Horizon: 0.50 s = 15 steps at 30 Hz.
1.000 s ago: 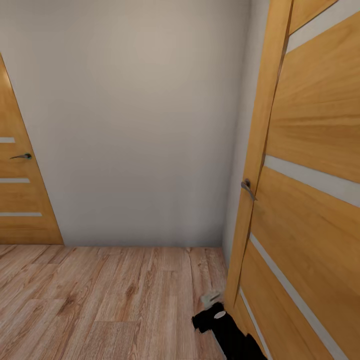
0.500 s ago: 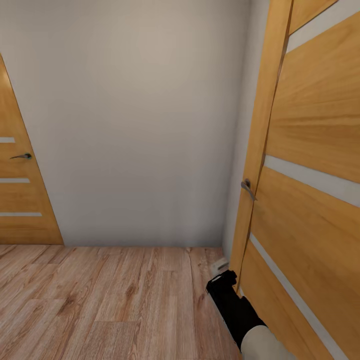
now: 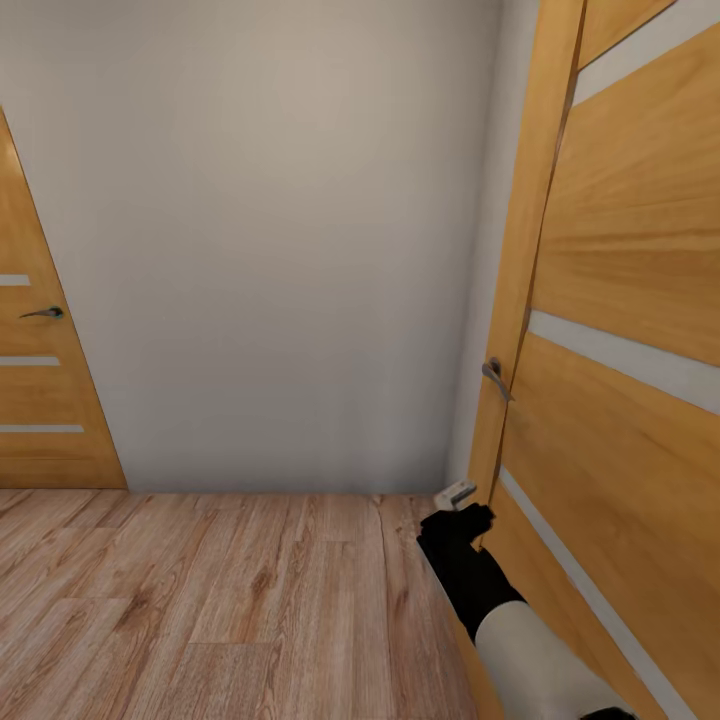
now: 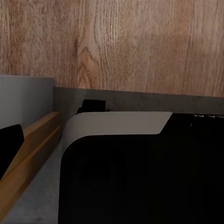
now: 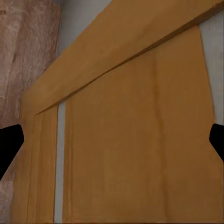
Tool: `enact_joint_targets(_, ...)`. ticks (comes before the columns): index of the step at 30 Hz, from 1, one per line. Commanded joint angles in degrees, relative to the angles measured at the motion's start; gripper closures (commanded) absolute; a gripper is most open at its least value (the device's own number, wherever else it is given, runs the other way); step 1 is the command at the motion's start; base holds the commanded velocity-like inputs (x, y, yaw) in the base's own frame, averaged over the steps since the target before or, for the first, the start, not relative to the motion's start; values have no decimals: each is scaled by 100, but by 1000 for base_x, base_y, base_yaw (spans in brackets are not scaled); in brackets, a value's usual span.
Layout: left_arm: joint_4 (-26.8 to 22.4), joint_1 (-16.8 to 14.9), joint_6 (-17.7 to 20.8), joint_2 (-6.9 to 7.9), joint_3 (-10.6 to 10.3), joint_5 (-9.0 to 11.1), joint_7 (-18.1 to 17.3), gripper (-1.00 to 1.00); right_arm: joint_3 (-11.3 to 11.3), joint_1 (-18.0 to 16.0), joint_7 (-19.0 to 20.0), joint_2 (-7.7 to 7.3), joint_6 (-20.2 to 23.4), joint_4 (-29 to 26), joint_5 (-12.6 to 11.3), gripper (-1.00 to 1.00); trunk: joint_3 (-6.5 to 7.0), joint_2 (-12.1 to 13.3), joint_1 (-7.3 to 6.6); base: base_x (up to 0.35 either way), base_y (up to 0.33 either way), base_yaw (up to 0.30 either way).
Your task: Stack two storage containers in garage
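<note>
The robot is standing still, facing a grey wall [image 3: 270, 240] over plank floor [image 3: 200, 600]. The right gripper [image 3: 458, 497] reaches up at the edge of the door [image 3: 620, 300], below its handle [image 3: 494, 378], fingers spread wide around nothing. No container shows here. The likely next move is pushing the door aside. The left gripper's state cannot be told.

Black-and-white robot body [image 4: 140, 168] against wood plank flooring [image 4: 121, 42], grey strip [image 4: 140, 100] between.
</note>
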Motion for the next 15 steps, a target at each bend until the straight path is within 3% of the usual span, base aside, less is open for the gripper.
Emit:
enact_joint_targets(1,-13,4,4,-1,4,32,1,-100,14,-32,-58,0,49,27,-5,-100,-5,-3,0,0,0,0)
enact_joint_targets(5,-14,3,4,-1,4,32,0,-100,-86,-218,-316,0,91,289,-15,-100,-5,-3,0,0,0,0)
enact_joint_targets(10,-14,3,4,-1,1,32,0,-100,-476,-399,-557,0,105,531,-19,-100,-5,-3,0,0,0,0)
enact_joint_targets(15,-14,3,4,-1,3,32,0,-100,-595,-455,-736,0,112,574,-20,-100,-5,-3,0,0,0,0)
